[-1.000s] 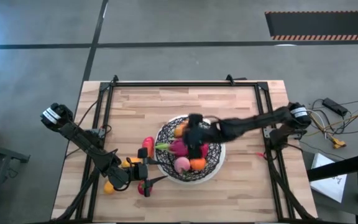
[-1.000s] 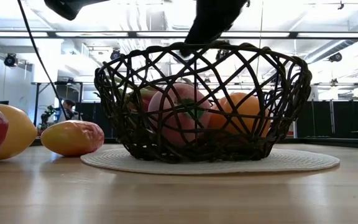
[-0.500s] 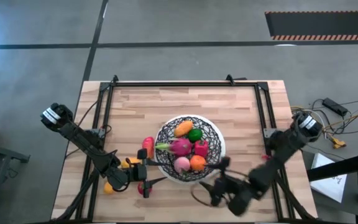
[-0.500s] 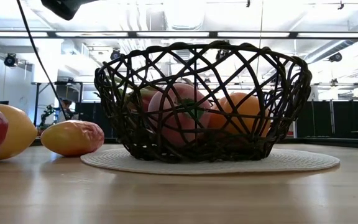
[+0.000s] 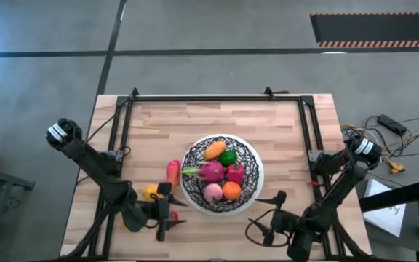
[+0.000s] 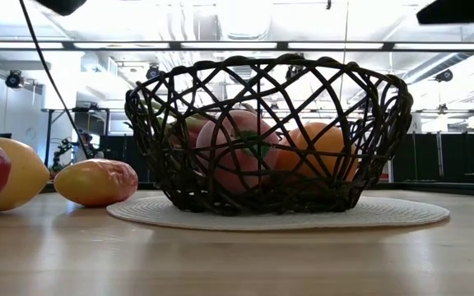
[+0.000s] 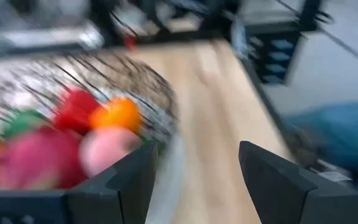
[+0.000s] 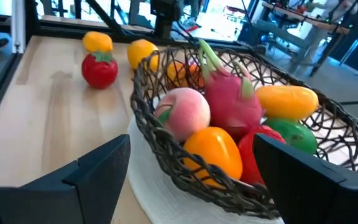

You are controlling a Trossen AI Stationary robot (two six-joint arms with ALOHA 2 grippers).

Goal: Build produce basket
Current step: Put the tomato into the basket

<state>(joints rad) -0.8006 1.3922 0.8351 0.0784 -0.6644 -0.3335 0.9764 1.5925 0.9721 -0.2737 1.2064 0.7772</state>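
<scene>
The black wire basket [image 5: 222, 173] stands on a white round mat at the table's middle. It holds a pink dragon fruit [image 5: 211, 172], a green lime [image 5: 228, 158], and red, orange, yellow-orange and peach-pink pieces. Loose produce lies on the table left of it: a red piece [image 5: 172, 172], a yellow one [image 5: 150, 193] and a red tomato [image 8: 99, 68]. My left gripper [image 5: 163, 211] is open and empty near the basket's near left side; it also shows in its wrist view [image 7: 196, 155]. My right gripper [image 5: 273, 216] is open and empty at the near right, facing the basket [image 8: 229, 124].
In the low view, three loose pieces [image 6: 97, 182] lie on the wood left of the basket [image 6: 266, 136]. Black frame rails [image 5: 122, 138] run along the table's left and right sides. Bare wood lies beyond the basket toward the far edge.
My right gripper has left its place over the basket and swung toward the table's near right corner, where it now hangs well above the table facing the basket. My left arm has shifted a little toward the near edge. The produce in the basket has stayed put.
</scene>
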